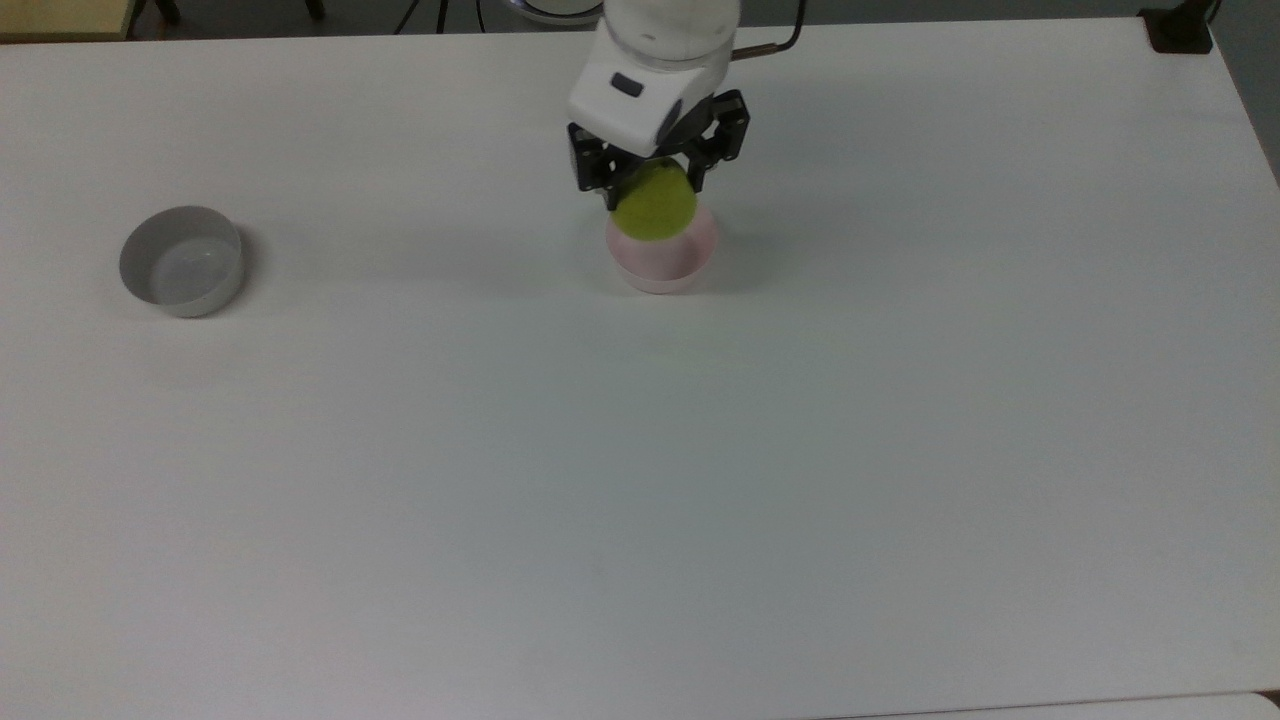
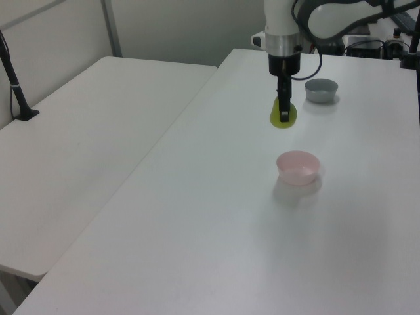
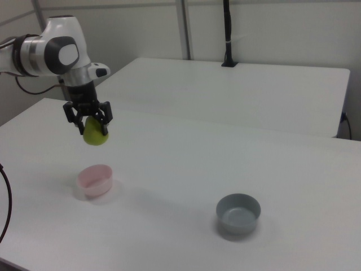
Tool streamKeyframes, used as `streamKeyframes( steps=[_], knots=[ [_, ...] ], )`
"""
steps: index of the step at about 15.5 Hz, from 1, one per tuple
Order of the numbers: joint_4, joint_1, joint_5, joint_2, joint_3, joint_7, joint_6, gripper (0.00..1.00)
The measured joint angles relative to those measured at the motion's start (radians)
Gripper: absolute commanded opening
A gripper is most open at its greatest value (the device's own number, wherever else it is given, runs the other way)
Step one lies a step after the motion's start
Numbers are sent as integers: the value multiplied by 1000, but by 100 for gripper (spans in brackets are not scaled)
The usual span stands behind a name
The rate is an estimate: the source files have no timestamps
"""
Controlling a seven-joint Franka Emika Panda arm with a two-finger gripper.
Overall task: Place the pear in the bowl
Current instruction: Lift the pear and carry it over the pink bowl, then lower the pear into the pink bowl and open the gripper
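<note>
**Pear held aloft over the pink bowl**

The gripper (image 1: 655,185) has its black fingers (image 3: 105,116) closed on the sides of the pear (image 1: 654,203), whose rounded yellow-green bottom shows below them. In the right view the pear (image 3: 95,132) is clear of the tabletop (image 1: 700,480), above the bowl (image 3: 95,179). A grey bowl (image 1: 182,260) sits well apart.
</note>
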Motion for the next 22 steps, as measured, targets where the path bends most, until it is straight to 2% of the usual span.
streamKeyframes(
  steps=[5, 10, 12, 13, 15, 16, 22],
  knots=[
    [-59, 26, 0, 13, 0, 0, -22, 21],
    [-78, 31, 0, 114, 0, 0, -21, 22],
    [-78, 32, 0, 137, 0, 0, -21, 35],
    [-78, 32, 0, 144, 0, 0, -21, 50],
    [-77, 32, 0, 148, 0, 0, -21, 97],
    [-77, 32, 0, 148, -1, 0, -21, 100],
    [-68, 31, 0, 145, -4, 0, -21, 100]
  ],
)
